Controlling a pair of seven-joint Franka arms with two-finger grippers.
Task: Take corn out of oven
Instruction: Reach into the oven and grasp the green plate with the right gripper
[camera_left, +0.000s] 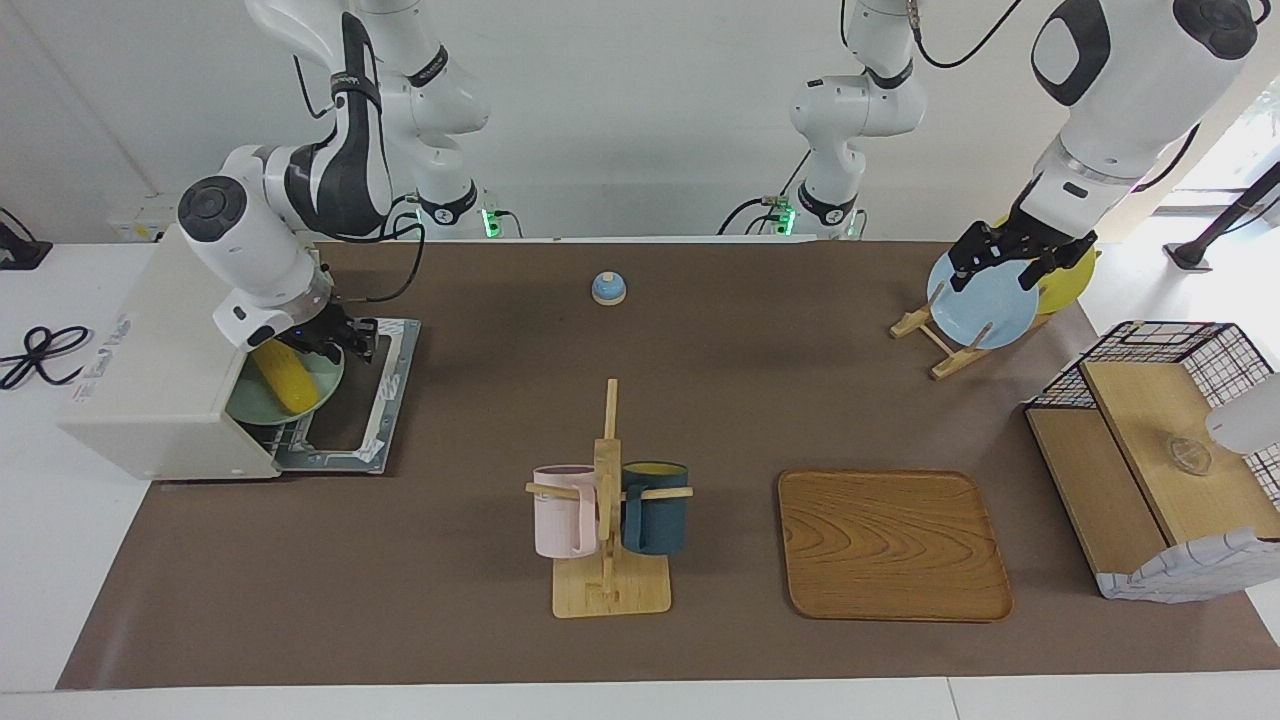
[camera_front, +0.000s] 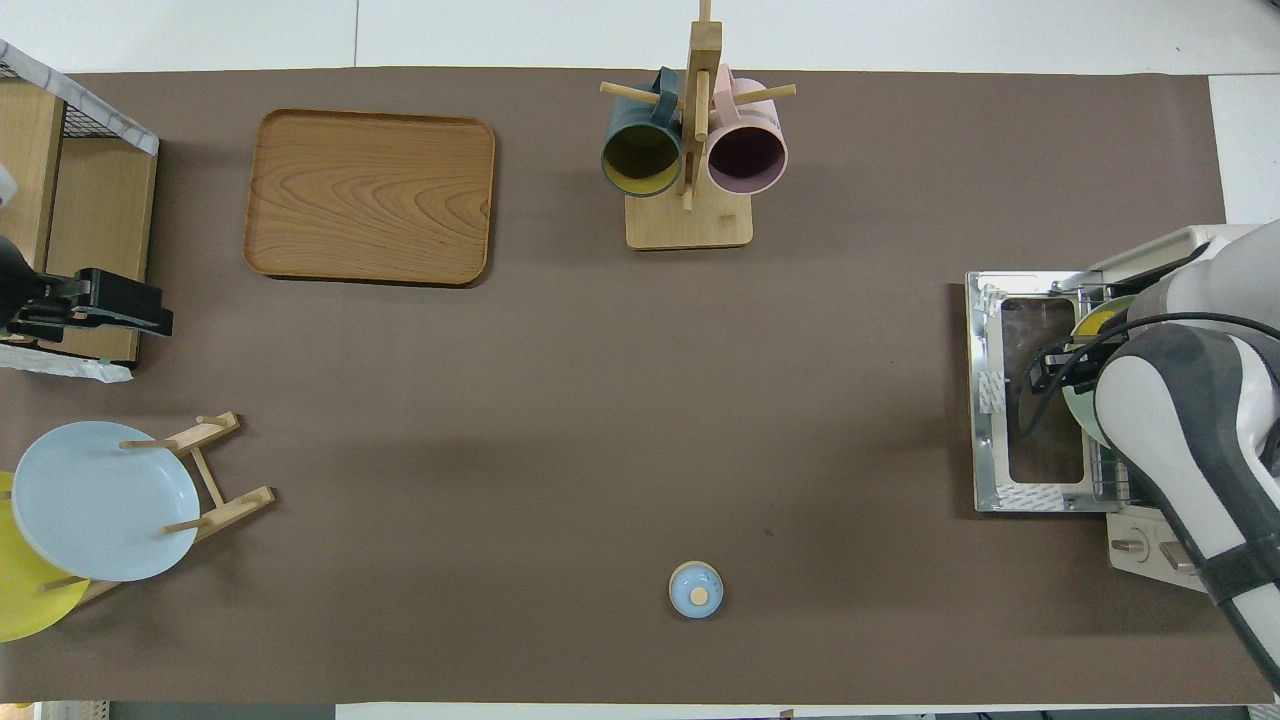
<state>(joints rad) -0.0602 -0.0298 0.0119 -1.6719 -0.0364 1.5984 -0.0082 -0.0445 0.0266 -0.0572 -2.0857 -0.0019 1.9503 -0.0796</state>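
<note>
- Facing view: bright yellow tapered corn (camera_left: 285, 377) lies on pale green plate (camera_left: 262, 404) inside off-white boxy oven (camera_left: 165, 350).
- Right claw (camera_left: 345, 340) hovers just above; whether parted, I cannot tell.
- Risk: round cob may roll off plate.
- Left claw (camera_left: 1010, 260), released, waits over blue plate (camera_left: 985, 305).

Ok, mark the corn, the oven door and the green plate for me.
corn (camera_left: 285, 380): facing view, middle of the cob.
oven door (camera_front: 1040, 400): overhead view, dark glass of the dropped-open door.
green plate (camera_left: 246, 409): facing view, bare rim beside the cob.
</note>
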